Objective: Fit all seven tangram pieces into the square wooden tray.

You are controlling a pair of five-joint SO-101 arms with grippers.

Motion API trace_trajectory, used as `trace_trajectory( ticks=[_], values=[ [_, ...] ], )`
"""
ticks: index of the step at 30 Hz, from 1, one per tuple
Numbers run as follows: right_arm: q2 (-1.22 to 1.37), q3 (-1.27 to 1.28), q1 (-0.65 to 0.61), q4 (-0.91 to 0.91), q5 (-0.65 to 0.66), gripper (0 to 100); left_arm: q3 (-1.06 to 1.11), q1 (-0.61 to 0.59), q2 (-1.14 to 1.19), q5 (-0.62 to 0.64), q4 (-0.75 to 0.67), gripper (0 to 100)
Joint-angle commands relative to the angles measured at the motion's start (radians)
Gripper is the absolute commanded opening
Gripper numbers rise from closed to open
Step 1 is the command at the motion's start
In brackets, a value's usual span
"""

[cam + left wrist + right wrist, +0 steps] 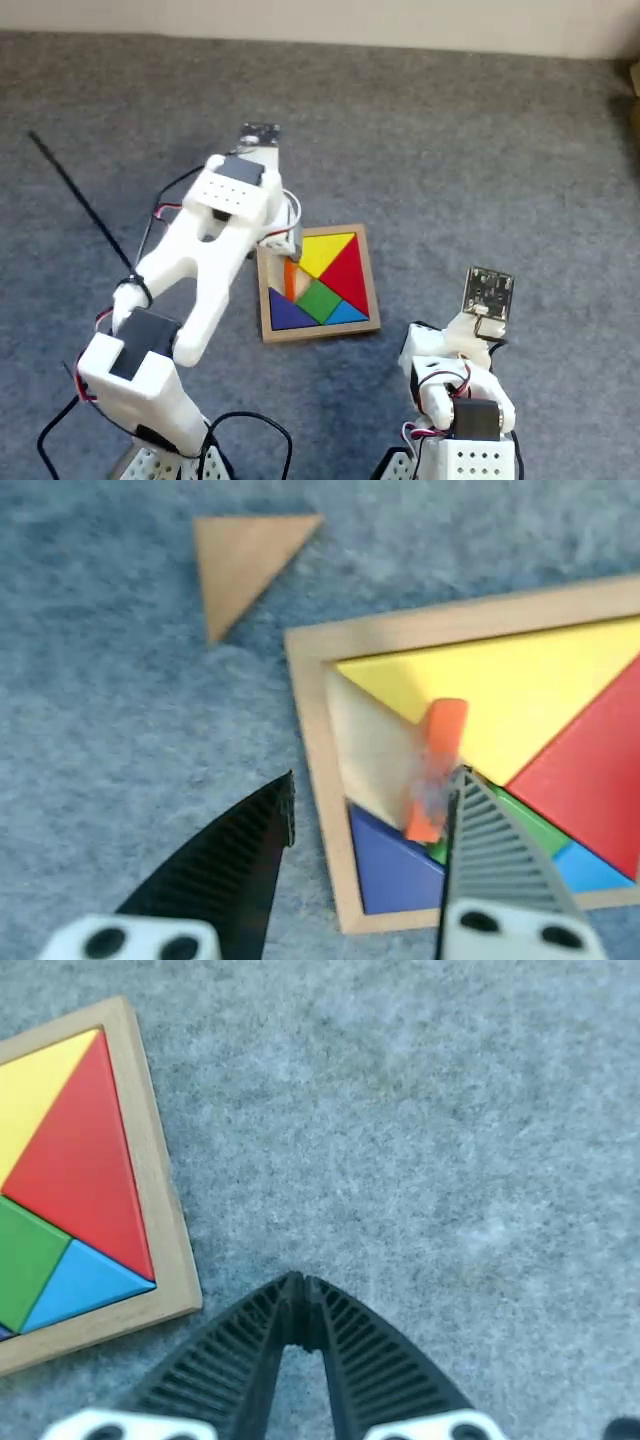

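The left gripper point(375, 778) gapes over the tray point(312, 720), an orange piece point(440, 742) tilted by one finger; the right gripper point(303, 1282) is closed.

Desk point(470, 140) surfaced throughout in grey, felt-like matting. One thin black cord point(78, 198) runs slantwise across its left part. Pale wall point(350, 18) borders the far edge.

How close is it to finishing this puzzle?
Done: five pieces lie flat in the tray: yellow, red, green, light blue and dark blue.
In hand: the orange piece stands on edge in the remaining gap, beside the open left gripper.
Left: a plain wooden triangle lies on the carpet outside the tray.
The right gripper is shut, off to the side.
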Motion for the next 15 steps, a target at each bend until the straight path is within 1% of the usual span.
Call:
trace_trajectory(
  ticks=[1,7,15],
  values=[
    [-0.008,0.145,0.015,-0.025,-0.012,1.6,-0.045,-0.039,-0.05,-0.029,0.0,25],
    [-0.008,0.145,0.015,-0.025,-0.012,1.6,-0.041,-0.091,-0.047,-0.032,0.0,25],
    [-0.008,0.145,0.015,-0.025,-0.012,1.6,-0.039,-0.091,-0.047,-0.066,0.0,24]
  ],
)
